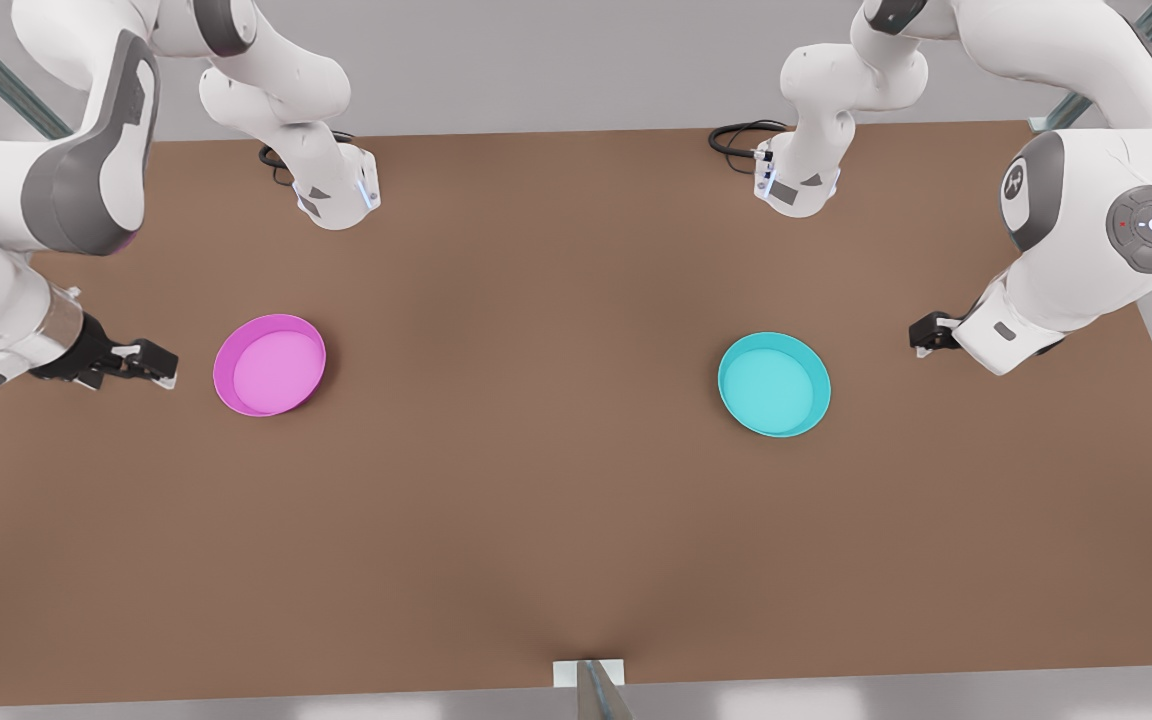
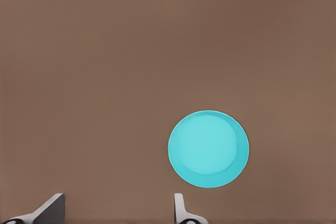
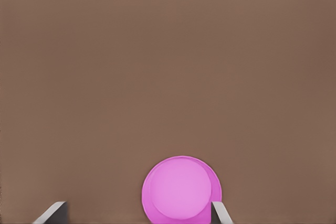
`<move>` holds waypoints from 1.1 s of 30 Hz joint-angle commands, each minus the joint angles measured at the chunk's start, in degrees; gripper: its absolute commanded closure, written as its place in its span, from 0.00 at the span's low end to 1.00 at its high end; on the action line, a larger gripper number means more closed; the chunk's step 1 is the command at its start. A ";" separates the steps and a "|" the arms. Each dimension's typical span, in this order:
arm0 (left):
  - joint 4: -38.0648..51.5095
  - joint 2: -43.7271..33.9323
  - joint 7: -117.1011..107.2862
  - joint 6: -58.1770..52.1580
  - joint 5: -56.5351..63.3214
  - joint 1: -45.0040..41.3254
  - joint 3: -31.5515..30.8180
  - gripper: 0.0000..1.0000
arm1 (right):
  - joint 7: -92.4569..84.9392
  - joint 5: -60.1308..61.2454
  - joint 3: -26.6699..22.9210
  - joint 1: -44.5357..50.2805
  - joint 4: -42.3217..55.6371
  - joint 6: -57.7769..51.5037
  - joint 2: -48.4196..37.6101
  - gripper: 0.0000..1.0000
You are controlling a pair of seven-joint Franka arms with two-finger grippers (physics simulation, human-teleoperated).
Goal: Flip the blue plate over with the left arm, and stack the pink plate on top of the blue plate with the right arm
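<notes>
Two round, shallow plates are seen lying well apart, open side up, on a bare brown surface [image 1: 556, 520] flanked by a pair of white Franka arms. The pink plate [image 1: 269, 364] is placed toward the front view's left, its lighter pink inside ringed by a low magenta rim; the blue plate [image 1: 774, 384], turquoise and of matching size, is placed toward the front view's right. The right end effector [image 1: 158, 364] is held well above the table near the pink plate, on the outer side, without touching it; in the right wrist view its fingertips [image 3: 52, 212] are spread wide, with the pink plate [image 3: 181, 190] lying between them and just ahead. The left end effector [image 1: 921, 340] is held near the blue plate, clear of its rim and largely hidden behind its own wrist in the front view; in the left wrist view its fingers [image 2: 50, 209] are likewise parted widely, and the blue plate [image 2: 208, 149] is seen a little ahead, off to one side. Nothing is gripped by either end effector. No brand name or readable writing can be made out; a small emblem is borne on the grey joint cover of the arm on the front view's right, but it cannot be read.
</notes>
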 commanded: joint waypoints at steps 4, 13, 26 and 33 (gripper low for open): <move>-0.10 0.87 -0.35 -0.02 -0.16 -0.01 -0.10 0.00 | 0.35 0.34 0.00 0.07 0.19 0.19 0.24 0.00; -33.84 -2.29 11.77 23.00 -32.15 0.52 5.35 0.00 | 0.62 0.26 0.00 -0.11 0.37 -0.08 -0.11 0.00; -62.33 -7.48 24.52 55.88 -34.62 0.43 5.79 0.00 | 0.61 0.43 0.17 0.42 0.46 1.06 0.42 0.00; -64.00 -2.99 24.78 61.07 -39.97 -0.01 5.27 0.00 | -0.09 0.34 0.17 0.42 1.34 5.81 0.16 0.00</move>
